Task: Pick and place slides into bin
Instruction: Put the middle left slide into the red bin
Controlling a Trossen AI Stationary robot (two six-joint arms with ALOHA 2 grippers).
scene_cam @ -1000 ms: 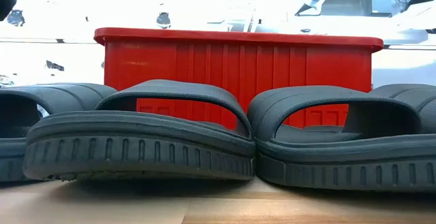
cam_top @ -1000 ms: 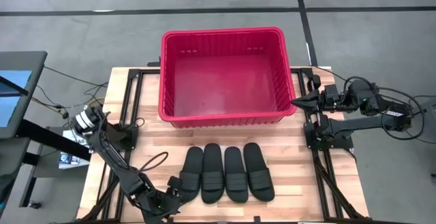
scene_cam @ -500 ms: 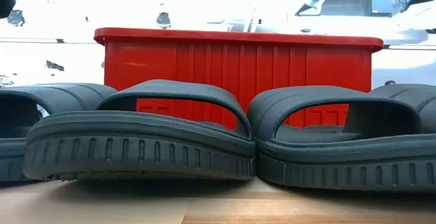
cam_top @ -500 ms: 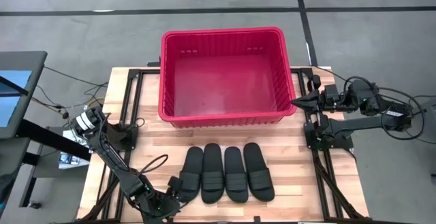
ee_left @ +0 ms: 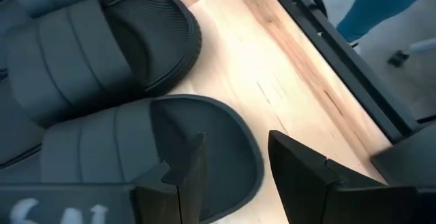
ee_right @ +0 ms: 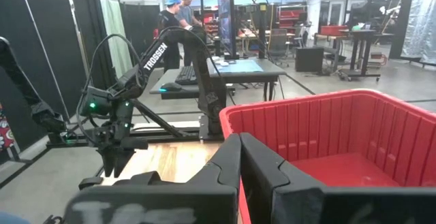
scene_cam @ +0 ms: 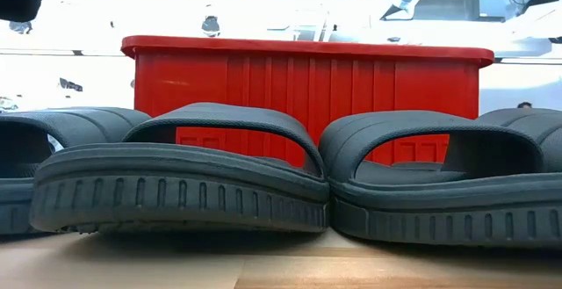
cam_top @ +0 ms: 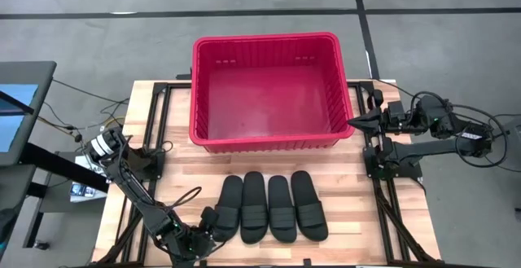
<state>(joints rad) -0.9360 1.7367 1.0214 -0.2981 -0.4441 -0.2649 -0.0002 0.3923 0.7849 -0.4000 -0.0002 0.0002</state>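
Overhead, low and wrist views of a wooden table (cam_top: 338, 211). The red bin (cam_top: 266, 90) stands at the far side of the table, open and upright, its floor bare. Four black slides (cam_top: 270, 206) lie in a row on the table in front of the bin, side by side and touching, soles down, straps up; in the low view two of them (scene_cam: 180, 179) fill the foreground with the bin (scene_cam: 307, 87) behind.

The left gripper (cam_top: 213, 221) is low over the table at the left end of the row, well away from the bin. Its fingers (ee_left: 300, 166) stand apart, one over the sole of the end slide (ee_left: 163, 142) and the other just outside its edge; whether they touch it cannot be told.

The right gripper (cam_top: 355, 121) hangs just beside the bin's right wall, fingers pressed together and holding nothing.
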